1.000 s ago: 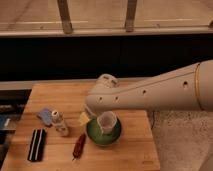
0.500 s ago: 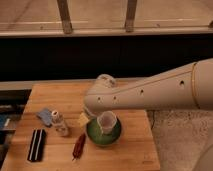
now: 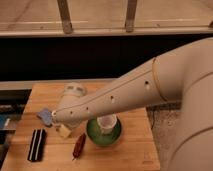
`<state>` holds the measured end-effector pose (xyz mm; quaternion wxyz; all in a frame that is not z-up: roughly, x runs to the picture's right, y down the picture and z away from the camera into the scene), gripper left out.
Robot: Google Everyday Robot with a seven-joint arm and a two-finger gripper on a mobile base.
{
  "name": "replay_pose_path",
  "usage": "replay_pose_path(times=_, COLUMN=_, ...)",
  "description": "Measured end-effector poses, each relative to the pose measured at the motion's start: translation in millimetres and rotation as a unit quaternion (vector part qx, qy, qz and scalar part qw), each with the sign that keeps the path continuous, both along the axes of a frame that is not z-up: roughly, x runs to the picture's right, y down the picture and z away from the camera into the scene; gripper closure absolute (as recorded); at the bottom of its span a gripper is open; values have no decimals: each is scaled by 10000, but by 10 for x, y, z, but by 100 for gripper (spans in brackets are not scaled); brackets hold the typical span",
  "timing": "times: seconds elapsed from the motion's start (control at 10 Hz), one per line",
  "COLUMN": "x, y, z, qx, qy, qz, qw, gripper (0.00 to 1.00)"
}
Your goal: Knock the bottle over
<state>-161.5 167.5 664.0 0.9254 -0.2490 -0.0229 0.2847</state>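
The bottle (image 3: 64,131) shows mainly as its white top, sticking out at the left edge of the end of my arm. I cannot tell whether it is upright or tipped. My gripper (image 3: 58,119) is at the arm's lower-left end, right above and against the bottle, which is between it and the blue cloth-like piece (image 3: 45,116). The big cream arm runs from the right edge down to the left and hides most of the bottle's body.
A white cup (image 3: 106,123) stands on a green saucer (image 3: 96,136) just right of the bottle. A red-brown object (image 3: 79,145) lies in front. A black rectangular object (image 3: 36,145) lies at the front left. A dark railing wall runs behind the table.
The arm has swung left and down across the table. Its end now covers the spot where the bottle stood upright, and most of the bottle is hidden.
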Motion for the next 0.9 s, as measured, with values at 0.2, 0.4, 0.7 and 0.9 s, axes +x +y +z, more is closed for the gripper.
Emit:
replay_pose_path(times=0.2, x=-124, y=81, z=86, qx=-40, qy=-56, qz=-134, qw=9999, gripper=20)
replay_pose_path(times=0.4, x=-170, y=87, z=228, qx=-97, qy=-31, qz=-125, qw=9999, gripper=20)
replay_pose_path(times=0.7, x=-317, y=44, z=487, qx=-191, qy=-42, qz=-21, qw=9998, gripper=20)
replay_pose_path(times=0.9, x=-437, y=-19, z=624, qx=-243, qy=-182, qz=159, qw=9994, gripper=20)
